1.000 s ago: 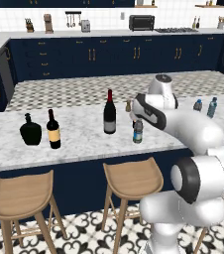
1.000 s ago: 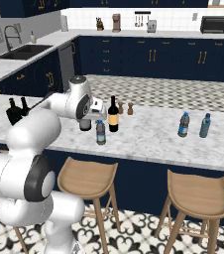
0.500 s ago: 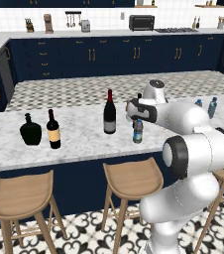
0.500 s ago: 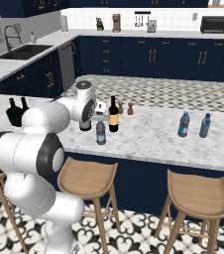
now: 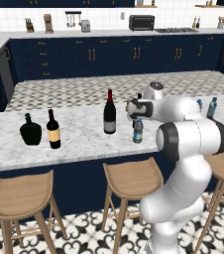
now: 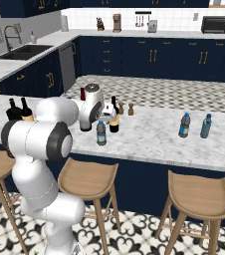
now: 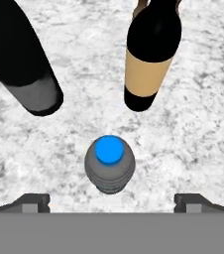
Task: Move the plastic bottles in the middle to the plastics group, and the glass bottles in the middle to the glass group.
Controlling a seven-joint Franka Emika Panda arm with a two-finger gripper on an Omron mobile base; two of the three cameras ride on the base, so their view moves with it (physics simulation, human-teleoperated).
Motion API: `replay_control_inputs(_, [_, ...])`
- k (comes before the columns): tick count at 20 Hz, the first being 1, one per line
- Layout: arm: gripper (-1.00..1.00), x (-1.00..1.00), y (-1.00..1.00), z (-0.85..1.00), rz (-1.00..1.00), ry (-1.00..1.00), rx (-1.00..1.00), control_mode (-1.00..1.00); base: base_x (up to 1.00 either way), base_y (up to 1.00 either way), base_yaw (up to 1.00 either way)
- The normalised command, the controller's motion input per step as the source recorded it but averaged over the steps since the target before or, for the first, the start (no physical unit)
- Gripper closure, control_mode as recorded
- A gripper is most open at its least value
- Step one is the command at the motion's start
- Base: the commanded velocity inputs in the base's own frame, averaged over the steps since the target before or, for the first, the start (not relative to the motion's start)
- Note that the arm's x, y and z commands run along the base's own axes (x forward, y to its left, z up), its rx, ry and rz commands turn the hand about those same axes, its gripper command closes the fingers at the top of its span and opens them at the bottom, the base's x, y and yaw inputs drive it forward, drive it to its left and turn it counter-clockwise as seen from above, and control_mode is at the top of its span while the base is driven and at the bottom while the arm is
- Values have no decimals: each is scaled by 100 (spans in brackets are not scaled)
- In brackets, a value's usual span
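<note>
My gripper [image 7: 112,201] is open wide, and it holds nothing. In the hand view my two finger tips [image 7: 32,202] sit far apart at the bottom corners of the frame. Right between them, just above the bottom middle, I look straight down on the small water bottle [image 7: 109,170]. Its top looks bright blue from here. It stands up straight on the white marble counter [image 7: 198,129]. I am above it and I cannot tell if I touch it. In the upper right of that view stands the wine bottle with the yellow label [image 7: 151,54]. In the upper left is the tall wine bottle with the grey label [image 7: 22,64]. In the left base view the small water bottle shows in the middle of the frame, just under my hand. The tall one with the red cap is just left of it. Far to the left stand the round black flask [image 5: 30,130] and the wine bottle with the tan label [image 5: 53,130], side by side. In the right base view two more small water bottles [image 6: 184,125] stand together at the right of the counter.
</note>
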Motion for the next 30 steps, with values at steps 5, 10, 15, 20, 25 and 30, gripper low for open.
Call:
replay_control_inputs(5, [-100, 30, 0, -16, 0, -2, 0, -100, 0, 0, 0])
replay_control_inputs(10, [-100, 0, 0, -15, 1, 0, 0, -100, 0, 0, 0])
replay_control_inputs(15, [-100, 0, 0, -28, 2, -1, 0, -100, 0, 0, 0])
replay_control_inputs(20, [-100, 1, 0, -15, 1, -1, 0, -100, 0, 0, 0])
replay_control_inputs(25, [-100, 9, 0, -4, 0, -1, 0, -100, 0, 0, 0])
replay_control_inputs(30, [-100, 16, 0, 0, 2, -2, 2, -100, 0, 0, 0])
